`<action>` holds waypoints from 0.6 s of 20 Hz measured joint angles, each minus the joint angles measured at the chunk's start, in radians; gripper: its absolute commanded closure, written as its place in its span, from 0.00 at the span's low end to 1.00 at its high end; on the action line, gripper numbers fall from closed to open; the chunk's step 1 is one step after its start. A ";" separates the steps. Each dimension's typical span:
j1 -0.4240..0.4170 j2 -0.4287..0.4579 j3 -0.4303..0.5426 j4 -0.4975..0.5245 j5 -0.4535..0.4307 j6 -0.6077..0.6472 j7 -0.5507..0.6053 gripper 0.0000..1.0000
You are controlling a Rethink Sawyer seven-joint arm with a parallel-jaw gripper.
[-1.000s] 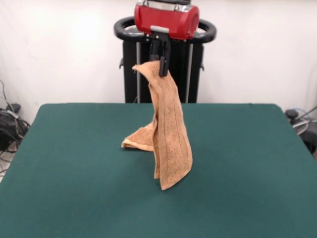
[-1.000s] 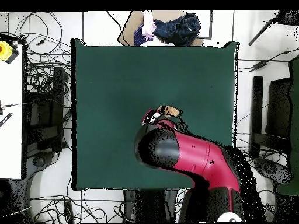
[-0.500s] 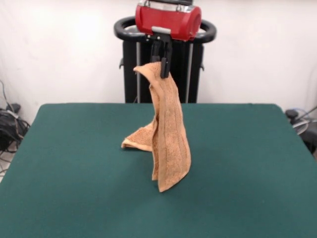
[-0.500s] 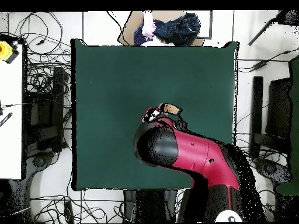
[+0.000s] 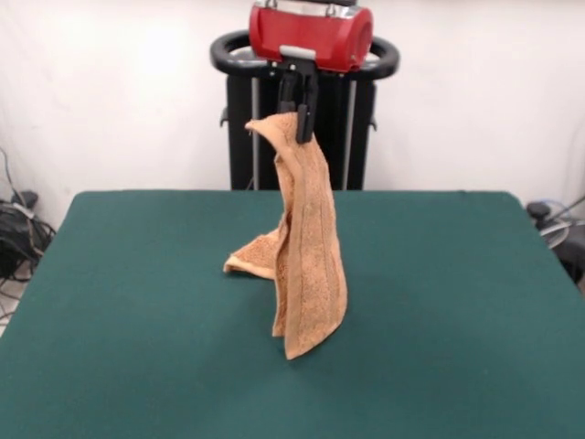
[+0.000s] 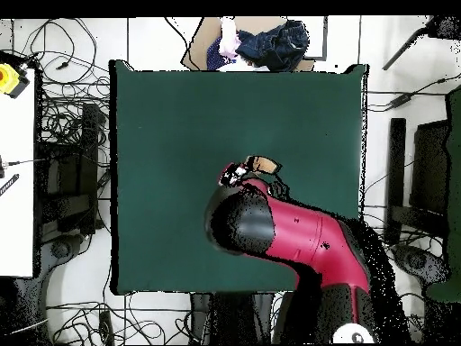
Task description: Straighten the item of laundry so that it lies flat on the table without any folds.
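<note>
Your gripper is pinched on the towel, which hangs long-axis vertical, bottom end dragging on the table. A black stand sits beyond the table's edge.

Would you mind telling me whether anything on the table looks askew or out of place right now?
Yes: the towel is far from flat. The pincer holds one corner high, so it hangs in a long, folded drape, with its lower end crumpled on the table.
</note>
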 measured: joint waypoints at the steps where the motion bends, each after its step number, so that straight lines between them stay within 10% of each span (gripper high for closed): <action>1: 0.003 0.000 0.000 0.000 0.000 0.000 0.000 1.00; 12: 0.138 0.001 -0.032 -0.001 0.005 0.000 0.000 1.00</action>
